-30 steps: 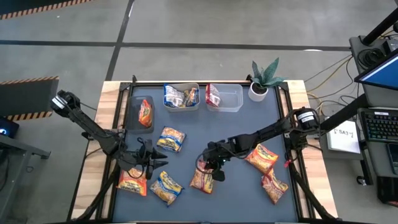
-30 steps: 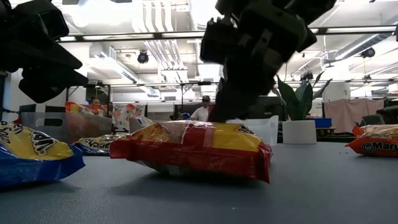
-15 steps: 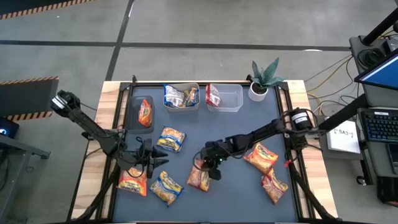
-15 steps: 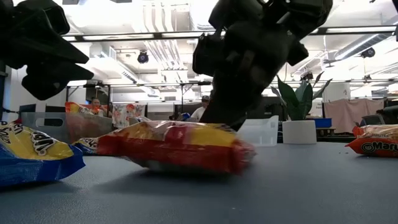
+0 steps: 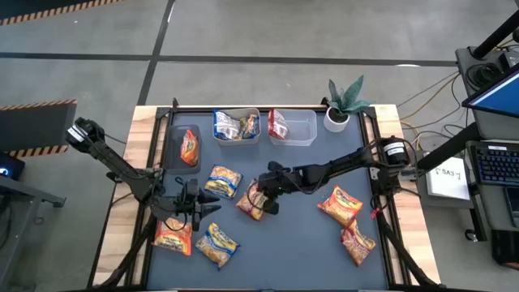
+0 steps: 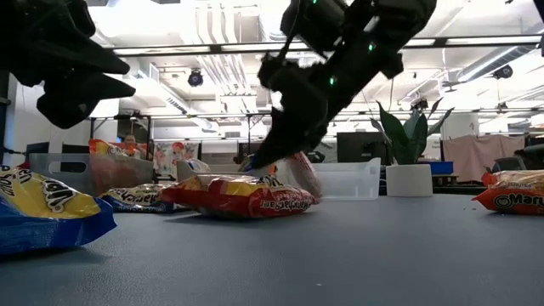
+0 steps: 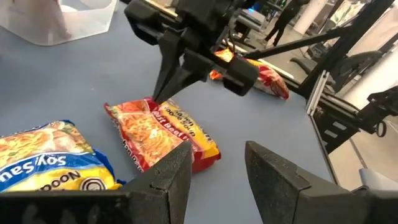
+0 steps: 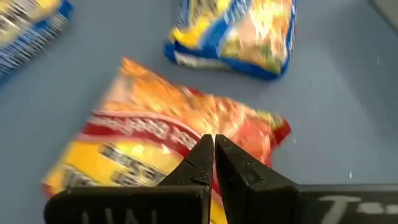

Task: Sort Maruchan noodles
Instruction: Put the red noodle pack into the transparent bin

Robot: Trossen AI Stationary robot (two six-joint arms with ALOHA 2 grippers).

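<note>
A red-orange Maruchan packet (image 5: 250, 203) lies mid-table under my right gripper (image 5: 266, 195), which is shut and touching it; it also shows in the left wrist view as the red-orange packet (image 7: 163, 132). My left gripper (image 5: 208, 208) hovers open to its left, touching nothing. Yellow-and-blue packets (image 5: 223, 181) (image 5: 217, 245) and red-orange packets (image 5: 173, 237) (image 5: 340, 206) (image 5: 358, 242) lie flat on the mat. More packets sit in the dark tray (image 5: 188, 147) and the two clear tubs (image 5: 236, 126) (image 5: 293, 127). My right gripper presses on the red-orange packet at one end edge (image 8: 184, 135) with its two shut fingers (image 7: 163, 93). The fingers come from above, slanting down from the table's right. The packet's body (image 6: 238, 197) rests on the mat.
A potted plant (image 5: 340, 108) stands at the far right corner. The tubs and tray line the far edge. Free mat lies between the packet under my right gripper and the right-hand packets. People show in the room beyond the table in the low view.
My right gripper has moved toward the far edge and the left, staying shut, and has dragged the red-orange packet along the mat with it, from the near middle up beside the yellow-and-blue packet. The packet turned somewhat as it slid.
</note>
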